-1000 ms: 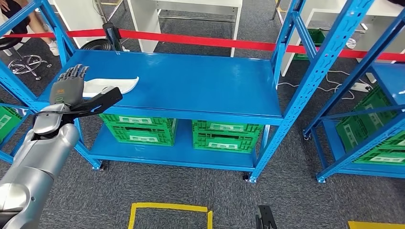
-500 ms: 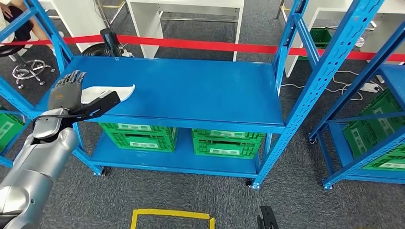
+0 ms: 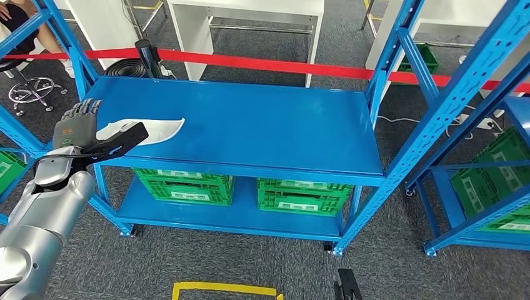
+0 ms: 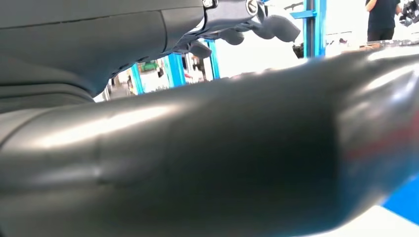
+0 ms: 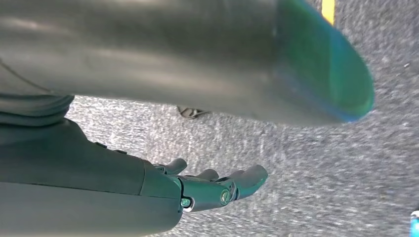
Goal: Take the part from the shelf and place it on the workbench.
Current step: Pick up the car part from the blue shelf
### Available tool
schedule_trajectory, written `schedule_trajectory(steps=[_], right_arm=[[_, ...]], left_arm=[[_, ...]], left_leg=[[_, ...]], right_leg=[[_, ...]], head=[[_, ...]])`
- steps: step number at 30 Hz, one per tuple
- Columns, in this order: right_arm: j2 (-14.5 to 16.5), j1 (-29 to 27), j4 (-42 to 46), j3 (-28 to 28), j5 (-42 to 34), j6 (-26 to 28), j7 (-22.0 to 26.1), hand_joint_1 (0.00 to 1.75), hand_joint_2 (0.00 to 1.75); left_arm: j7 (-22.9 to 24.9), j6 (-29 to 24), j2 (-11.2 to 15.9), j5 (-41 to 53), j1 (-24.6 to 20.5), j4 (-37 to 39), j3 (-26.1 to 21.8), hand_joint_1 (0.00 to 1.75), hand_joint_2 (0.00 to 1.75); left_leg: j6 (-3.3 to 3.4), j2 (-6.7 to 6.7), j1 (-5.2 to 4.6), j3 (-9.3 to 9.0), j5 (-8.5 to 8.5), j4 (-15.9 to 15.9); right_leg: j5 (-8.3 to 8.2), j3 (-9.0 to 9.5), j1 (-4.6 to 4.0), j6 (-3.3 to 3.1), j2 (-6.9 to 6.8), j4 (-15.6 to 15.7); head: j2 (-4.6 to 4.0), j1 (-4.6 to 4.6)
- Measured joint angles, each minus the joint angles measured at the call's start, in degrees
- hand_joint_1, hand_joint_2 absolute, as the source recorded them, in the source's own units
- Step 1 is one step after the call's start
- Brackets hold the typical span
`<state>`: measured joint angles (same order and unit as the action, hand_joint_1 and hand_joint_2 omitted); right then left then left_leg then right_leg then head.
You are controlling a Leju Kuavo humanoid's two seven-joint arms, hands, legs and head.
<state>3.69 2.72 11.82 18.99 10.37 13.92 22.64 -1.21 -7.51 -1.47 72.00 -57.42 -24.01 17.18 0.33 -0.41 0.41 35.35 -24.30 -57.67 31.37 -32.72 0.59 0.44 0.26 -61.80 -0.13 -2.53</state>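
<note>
The part (image 3: 156,130) is a flat white curved piece lying on the left end of the blue rack's top shelf (image 3: 262,125). My left hand (image 3: 78,125) is at the part's left end, fingers straight and spread behind it. Its dark wrist-camera mount reaches across the part's near edge. I cannot tell whether the hand touches the part. In the left wrist view the thick thumb (image 4: 207,163) is close to the lens, with the fingers (image 4: 267,24) beyond it. My right hand (image 5: 217,190) hangs over grey carpet, fingers loosely curved and holding nothing.
Green crates (image 3: 187,185) (image 3: 303,197) sit on the rack's lower shelf. A second blue rack (image 3: 487,187) with green crates stands at the right. Red barrier tape (image 3: 269,64) runs behind, with a white table (image 3: 250,19) beyond. A yellow floor outline (image 3: 225,289) lies near me.
The whole picture has shifted, so the camera has moved. My left hand stays at the part's left end, the tip of its wrist-camera mount now a little farther from the part's pointed end.
</note>
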Motion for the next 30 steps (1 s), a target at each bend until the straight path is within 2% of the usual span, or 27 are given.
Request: schedule_trajectory(steps=[1,3,4,5,6,7,8,9,10,18,23,30], right_arm=[[0.0,0.0,0.0,0.0,0.0,-0.1,0.0,0.00,0.00],[0.0,0.1,0.0,0.0,0.2,-0.1,0.0,0.00,0.00],[0.0,0.0,0.0,0.0,0.3,-0.1,0.0,0.00,0.00],[0.0,0.0,0.0,0.0,0.4,-0.1,0.0,0.00,0.00],[0.0,-0.1,0.0,0.1,0.5,-0.1,0.0,0.00,0.00],[0.0,-0.1,0.0,0.1,0.6,-0.1,0.0,0.00,0.00],[0.0,-0.1,0.0,0.1,0.7,-0.1,0.0,0.00,0.00],[0.0,0.0,0.0,0.1,0.7,-0.1,-0.1,0.00,0.00],[0.0,0.0,0.0,0.1,0.8,-0.1,-0.1,0.00,0.00],[0.0,0.0,0.0,0.3,1.0,-0.1,-0.1,0.00,0.00],[0.0,0.0,0.0,0.5,1.0,-0.1,0.0,0.00,0.00],[0.0,0.0,0.0,1.4,1.1,-0.1,0.2,0.00,0.00]], left_arm=[[-0.1,0.0,0.0,0.0,0.0,0.0,0.0,0.00,0.00],[-0.1,-0.1,-0.1,0.0,0.3,0.0,-0.2,0.00,0.00],[-0.1,-0.1,-0.1,0.0,0.5,0.0,-0.3,0.00,0.00],[-0.1,-0.1,-0.1,0.0,0.7,0.0,-0.4,0.00,0.00],[-0.1,-0.1,-0.1,0.0,0.8,0.0,-0.6,0.00,0.00],[-0.1,-0.1,0.0,0.0,0.8,0.0,-0.7,0.00,0.00],[0.0,-0.1,0.0,0.0,0.7,0.0,-0.9,0.00,0.00],[0.0,-0.1,0.0,0.0,0.7,-0.1,-1.0,0.00,0.00],[0.0,-0.1,0.0,0.0,0.7,-0.1,-1.2,0.00,0.00],[-0.1,-0.1,0.2,0.0,0.8,-0.1,-1.7,0.00,0.00],[-0.3,-0.5,0.2,0.0,0.8,-0.1,-1.8,0.00,0.00],[-0.9,-1.1,-0.1,0.9,0.8,0.0,-2.3,0.00,0.00]], left_leg=[[0.29,-0.01,0.02,-0.24,-0.22,0.1],[0.58,-0.03,-0.08,-0.66,-0.73,0.0],[0.59,-0.04,-0.12,-0.93,-1.04,-0.1],[0.54,-0.07,-0.14,-1.25,-1.37,-0.2],[0.44,-0.09,-0.14,-1.64,-1.75,-0.4],[0.30,-0.11,-0.14,-2.04,-2.19,-0.5],[0.09,-0.12,-0.20,-2.32,-2.58,-0.6],[-0.13,-0.16,-0.31,-2.47,-2.90,-0.7],[-0.29,-0.21,-0.42,-2.49,-3.11,-0.8],[-0.85,-0.10,-0.57,-3.08,-3.20,0.0],[-1.24,-0.10,-0.55,-3.14,-3.14,0.2],[-1.27,-0.09,-0.57,-3.16,-3.13,0.2]], right_leg=[[1.31,-1.97,0.06,0.23,-0.04,-3.5],[3.45,-7.05,0.09,0.54,-0.04,-11.2],[3.26,-8.86,0.09,0.59,-0.04,-13.3],[1.88,-9.60,0.08,0.57,-0.04,-13.1],[-0.51,-9.09,0.08,0.45,-0.05,-10.5],[-3.28,-7.71,0.07,0.24,-0.07,-6.3],[-5.22,-6.22,-0.04,-0.06,-0.10,-2.4],[-6.48,-4.94,-0.08,-0.35,-0.11,0.7],[-6.83,-4.25,-0.13,-0.50,-0.12,2.2],[-6.31,-3.89,-0.25,-1.08,0.13,2.6],[-6.25,-3.88,-0.29,-1.23,0.08,2.6],[-6.27,-3.83,-0.27,-1.25,0.08,2.6]], head=[[0.00,-0.13],[0.00,-0.27],[0.00,-0.28],[0.00,-0.28],[0.00,-0.28],[0.00,-0.29],[0.00,-0.26],[0.00,-0.24],[0.00,-0.20],[0.00,-0.15],[0.00,-0.16],[0.00,-0.17]])
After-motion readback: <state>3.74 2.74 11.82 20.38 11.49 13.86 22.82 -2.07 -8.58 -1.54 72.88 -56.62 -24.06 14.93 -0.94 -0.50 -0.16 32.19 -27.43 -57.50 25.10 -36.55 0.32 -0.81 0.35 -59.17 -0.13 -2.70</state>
